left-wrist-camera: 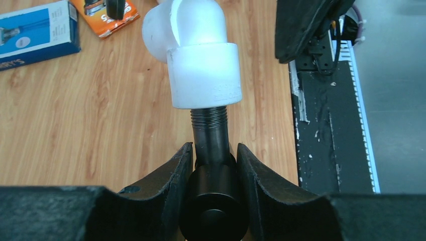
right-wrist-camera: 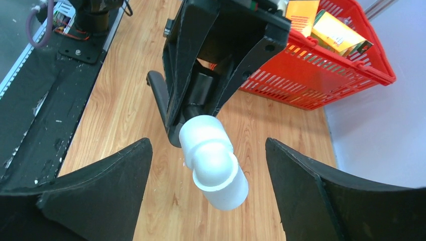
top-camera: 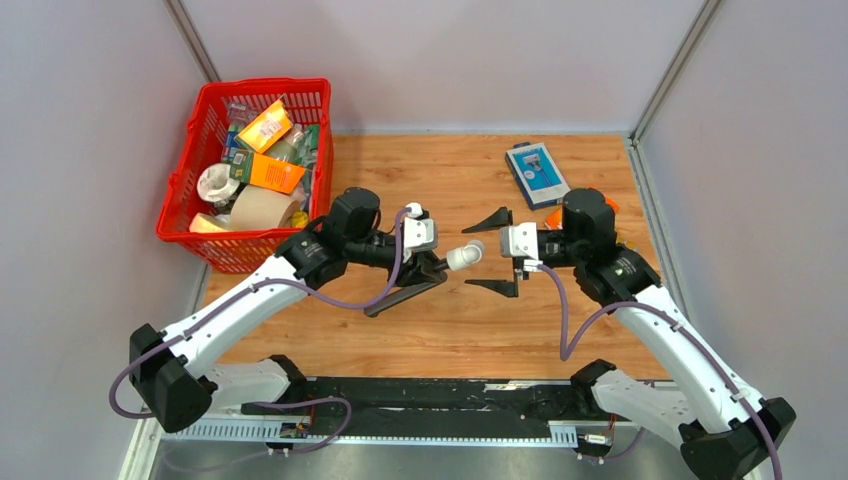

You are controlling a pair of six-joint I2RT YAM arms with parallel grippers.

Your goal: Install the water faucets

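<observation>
left jaws pinching faucet [left-wrist-camera: 211, 145] | right jaws spread, near white elbow [right-wrist-camera: 213, 160] | elbow on faucet's threaded end

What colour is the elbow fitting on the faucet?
The elbow fitting is white, seen best in the left wrist view.

The left tool [top-camera: 437, 265] is black; the faucet [left-wrist-camera: 211, 140] in it is dark grey-black, capped by a plain white elbow fitting [left-wrist-camera: 201, 65]. The right tool [top-camera: 497, 253] is black too. Beneath both, the counter [top-camera: 440, 330] shows light orange-brown wood grain. Behind the left tool stands a red lattice basket [top-camera: 262, 88]; past the right tool lie a blue box [top-camera: 536, 172] and an orange packet [left-wrist-camera: 103, 20].
</observation>
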